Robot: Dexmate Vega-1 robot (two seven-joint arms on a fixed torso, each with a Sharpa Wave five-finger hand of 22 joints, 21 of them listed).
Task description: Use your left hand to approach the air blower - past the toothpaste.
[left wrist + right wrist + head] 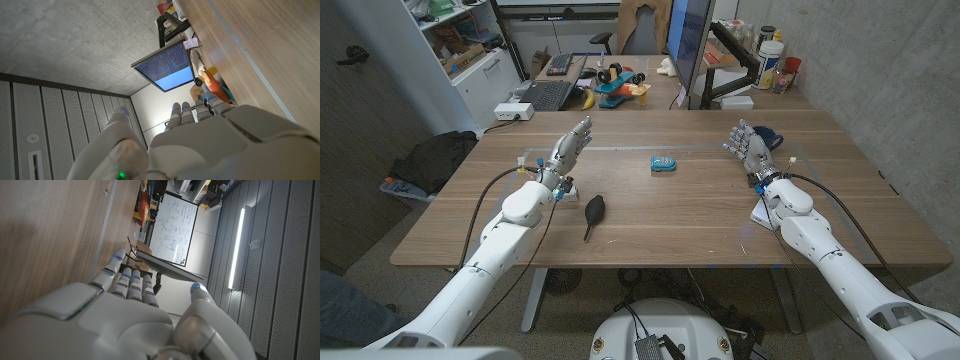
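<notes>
On the left of the wooden worktop (pixel 720 225) the left robot hand (pixel 567 152) is raised over the surface, fingers straight, slightly apart and reaching toward the far side, with nothing in them; how its palm is turned is hard to tell. In the left wrist view the same robot hand (pixel 210 145) shows from its palm side, fingers extended toward a lit monitor (pixel 166 68) beyond the worktop's far edge. A small white object (pixel 565 189) lies just beside the left wrist, partly hidden by the forearm, so what it is cannot be made out. Just right of it, near the worktop's front edge, lies the black air blower (pixel 592 211), bulb toward the far side and thin nozzle pointing toward the near edge, untouched and apart from the left robot hand. Farther right and farther back, about mid-worktop, sits a small teal object (pixel 663 165), too small to read; it may be the toothpaste. On the right the right robot hand (pixel 749 148) stands raised with fingers spread, holding nothing; a dark blue thing (pixel 770 137) behind it is mostly hidden. The right wrist view shows its palm side, fingers extended
</notes>
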